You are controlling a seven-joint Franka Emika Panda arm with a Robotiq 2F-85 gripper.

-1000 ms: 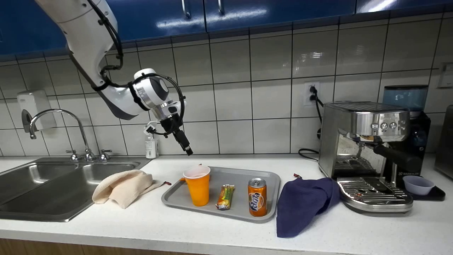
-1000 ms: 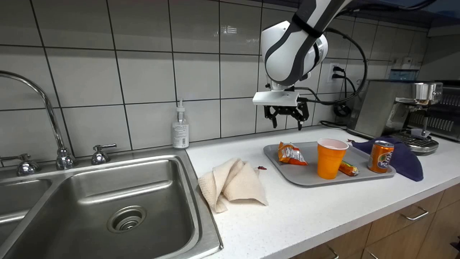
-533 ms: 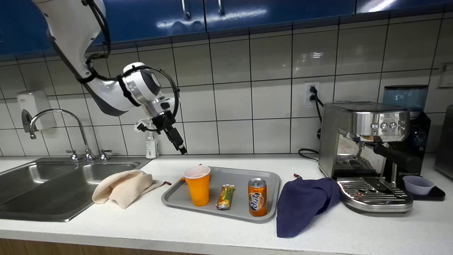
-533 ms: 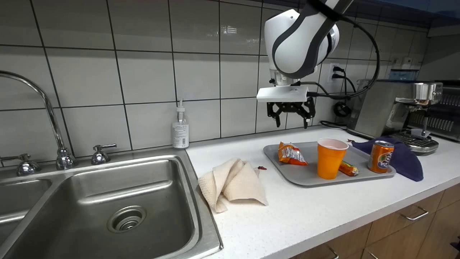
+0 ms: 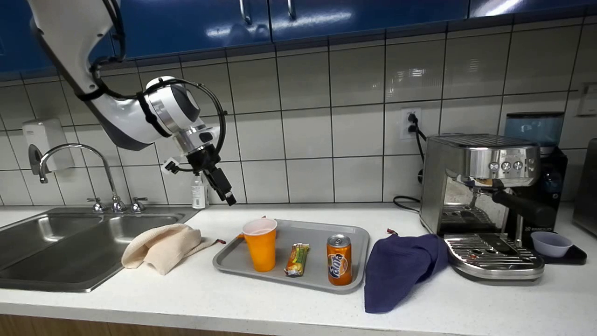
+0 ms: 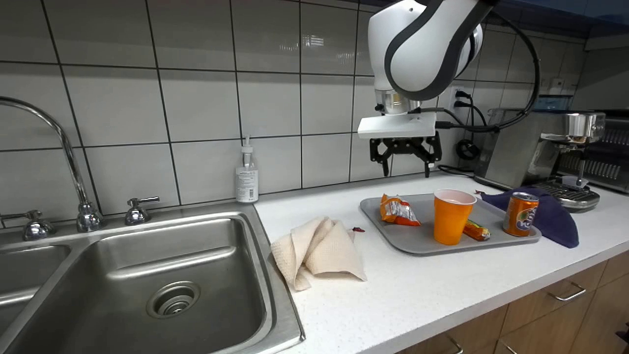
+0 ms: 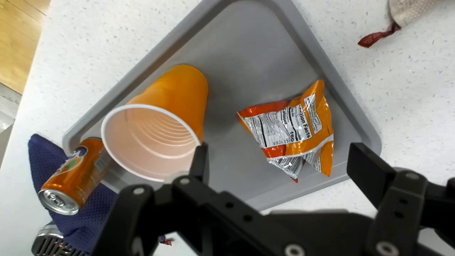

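The gripper (image 6: 406, 172) hung above the grey tray (image 6: 405, 239), its jaws spread wide apart and holding nothing. The snack bag (image 7: 293, 129) seemed nearest to it — lying on the tray, well below the jaws, and showing in the gap between them in the wrist view. Crumpled and about as broad as long, the bag gave no clear long axis. The orange cup (image 7: 183, 92) stood upright between the bag and the drink can (image 5: 339, 261). On the bag, part of "Nutrition Facts" and "Calories 160" could be read; the can said "Fanta" — the writing on the snack bar (image 5: 297, 260) was too small to tell.
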